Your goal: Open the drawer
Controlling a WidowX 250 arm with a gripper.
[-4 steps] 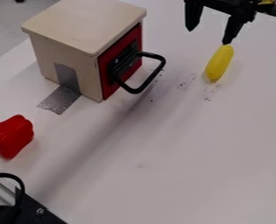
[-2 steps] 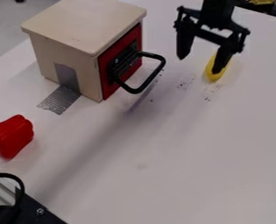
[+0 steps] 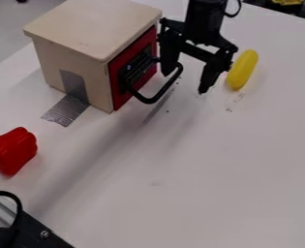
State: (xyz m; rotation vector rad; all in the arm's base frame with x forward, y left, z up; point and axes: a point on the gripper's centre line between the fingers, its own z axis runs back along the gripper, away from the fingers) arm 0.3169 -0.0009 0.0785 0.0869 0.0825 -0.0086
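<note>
Far left: red bell pepper (image 3: pixel 12 151), on tabletop (image 3: pixel 155 203), well apart from the action. Next along: silver tape strip (image 3: pixel 67 111), running from side wall of beige box (image 3: pixel 83 34) down onto tabletop. Then red drawer (image 3: pixel 117 83) in box's right-facing side, shut, front flush with the frame. Black loop handle (image 3: pixel 156 98) sticking out from drawer front, long bar slanting from lower left to upper right, parallel to the front.

Right of that, key relation: gripper (image 3: pixel 185 82) at handle's upper-right end, most of the bar lying to its lower left. Spread wide, fingertips well parted, nothing gripped. Spread roughly crosswise to the bar, so good for straddling. Left-hand fingertip in view overlapping handle's far end; perhaps touching, perhaps just in front or behind, hard to call from this slant.

Judged step: lining up on handle, pull to come. Needs a small shift down-left along the bar, one fingertip inside the loop and one outside, then closing or hooking, then drawing away from box toward lower right. Risk: snagging the loop's end or shoving drawer inward. Far right: yellow toy vegetable (image 3: pixel 244 69), just beside outer fingertip, easily nudged during a careless swing.
</note>
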